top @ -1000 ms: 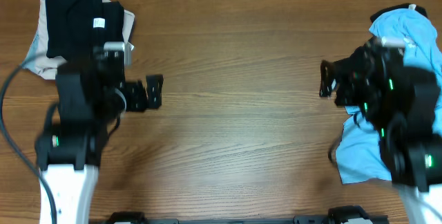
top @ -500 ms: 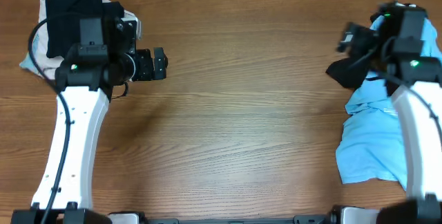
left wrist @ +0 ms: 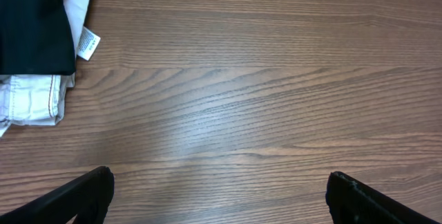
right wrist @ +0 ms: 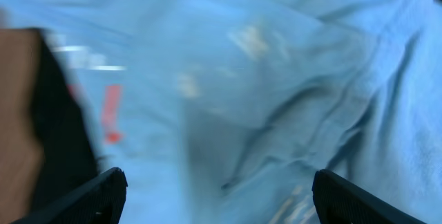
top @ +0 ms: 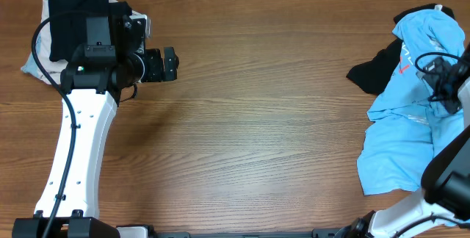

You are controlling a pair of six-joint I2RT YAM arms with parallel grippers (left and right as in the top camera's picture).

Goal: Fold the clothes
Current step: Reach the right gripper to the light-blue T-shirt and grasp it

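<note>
T-SHIRT: light blue T-shirt [top: 407,135] crumpled at right of table [top: 257,120], overlapping black garment [top: 374,73] | RIGHT: right gripper [right wrist: 221,200] spread wide close over shirt, empty | LEFT: left gripper [left wrist: 217,189] wide, empty | RISK: likely pinches several layers, drags both garments together

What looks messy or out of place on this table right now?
The light blue T-shirt lies crumpled at the table's right edge, a black garment sticking out at its upper left. The pile at far left looks folded.
</note>
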